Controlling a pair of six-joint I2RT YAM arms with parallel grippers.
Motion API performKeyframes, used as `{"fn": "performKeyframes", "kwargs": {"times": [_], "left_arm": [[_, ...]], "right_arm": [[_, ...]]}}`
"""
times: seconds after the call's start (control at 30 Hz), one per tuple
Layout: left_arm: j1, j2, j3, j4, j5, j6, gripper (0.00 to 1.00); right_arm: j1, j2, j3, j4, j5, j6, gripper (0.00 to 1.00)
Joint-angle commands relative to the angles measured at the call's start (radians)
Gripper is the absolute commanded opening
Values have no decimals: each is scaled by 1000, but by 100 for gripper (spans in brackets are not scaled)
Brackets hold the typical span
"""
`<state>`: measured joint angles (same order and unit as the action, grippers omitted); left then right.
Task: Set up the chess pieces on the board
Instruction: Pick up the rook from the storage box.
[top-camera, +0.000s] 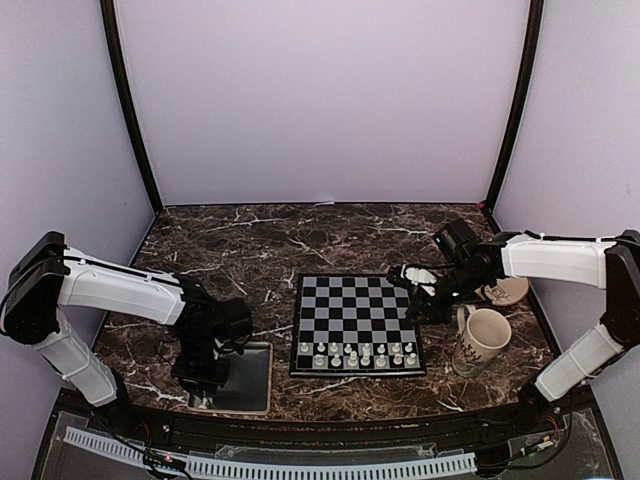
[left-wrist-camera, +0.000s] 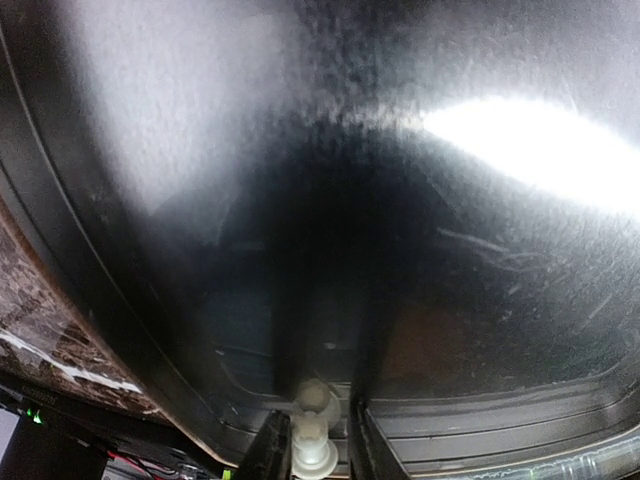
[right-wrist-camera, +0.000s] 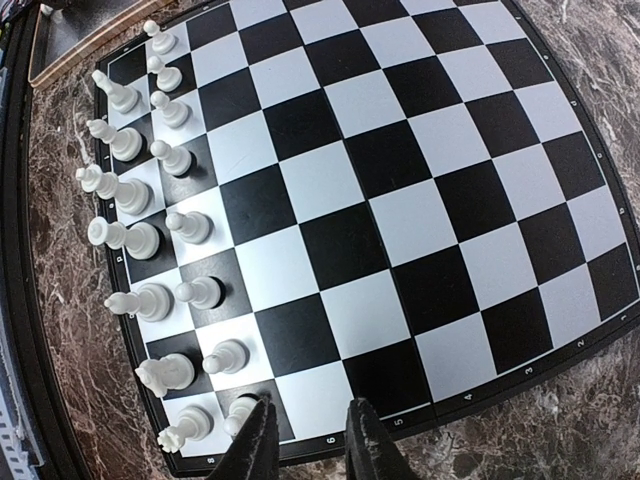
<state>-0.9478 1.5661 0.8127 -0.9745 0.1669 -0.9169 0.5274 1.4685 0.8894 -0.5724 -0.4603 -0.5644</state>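
The board (top-camera: 355, 305) carries pieces (right-wrist-camera: 150, 190) along its near two rows. Over the tray (top-camera: 255, 390), the left gripper (left-wrist-camera: 318, 420) is closing around a piece (left-wrist-camera: 312, 455). Lift straight, keep it upright, seat it mid-square. The right gripper (right-wrist-camera: 310, 405) hangs narrow and empty.

The board (top-camera: 358, 322) lies mid-bench (top-camera: 230, 240), with the chess pieces (top-camera: 355, 353) on its two nearest rows. Left of the board, toward the near edge, sits a tray (top-camera: 255, 370). The left tool (top-camera: 203, 388) is over it with one piece (left-wrist-camera: 312, 445) between its fingers, though whether it is gripped is unclear. Right of the board stands a mug (top-camera: 483, 338), and farther back on that side a saucer (top-camera: 508, 291). The right tool (top-camera: 418, 298) hangs over the board's right edge.
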Motion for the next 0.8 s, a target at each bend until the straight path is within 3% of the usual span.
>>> {"fn": "performKeyframes", "kwargs": {"times": [0.0, 0.17, 0.53, 0.77], "left_arm": [[-8, -23, -19, 1, 20, 0, 19], [-9, -25, 0, 31, 9, 12, 12], [-9, 45, 244, 34, -142, 178, 6], [-9, 24, 303, 291, -212, 390, 5]], "right_arm": [[-8, 10, 15, -4, -18, -2, 25], [-8, 9, 13, -4, -18, -2, 25], [-7, 1, 11, -4, -10, 0, 25], [-7, 3, 12, -1, -8, 4, 25]]}}
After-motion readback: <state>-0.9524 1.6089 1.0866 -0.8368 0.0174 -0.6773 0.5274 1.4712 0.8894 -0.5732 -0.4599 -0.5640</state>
